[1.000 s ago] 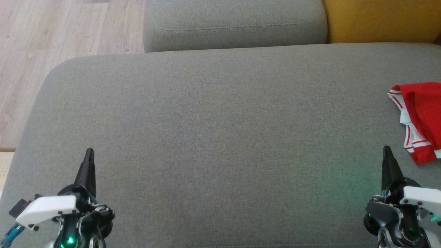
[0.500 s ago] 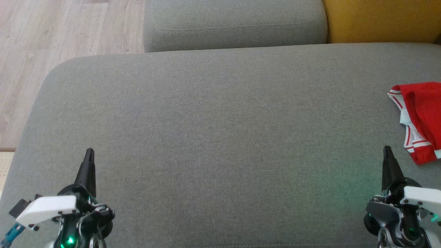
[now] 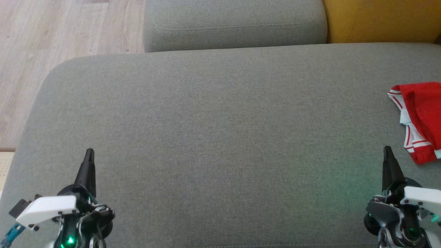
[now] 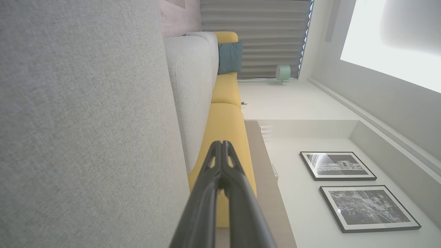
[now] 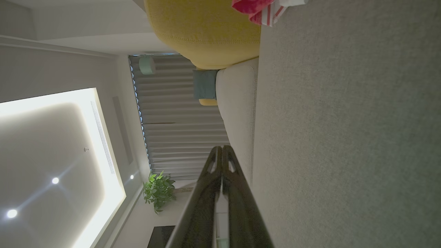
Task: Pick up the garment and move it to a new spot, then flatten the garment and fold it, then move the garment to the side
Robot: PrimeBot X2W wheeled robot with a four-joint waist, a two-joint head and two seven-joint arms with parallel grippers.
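The garment [image 3: 422, 117] is red with white striped trim, lying folded at the far right edge of the grey cushion [image 3: 220, 137]; a corner of the garment [image 5: 265, 10] also shows in the right wrist view. My right gripper [image 3: 387, 150] is shut and empty, just left of and below the garment, apart from it. My left gripper [image 3: 89, 152] is shut and empty at the lower left, far from the garment. In the wrist views both the left gripper [image 4: 220, 144] and the right gripper [image 5: 220, 148] show fingers pressed together.
A second grey cushion [image 3: 234, 24] lies behind the seat, with a yellow cushion [image 3: 379, 20] to its right. Wooden floor [image 3: 51, 41] runs along the left beyond the cushion's rounded edge.
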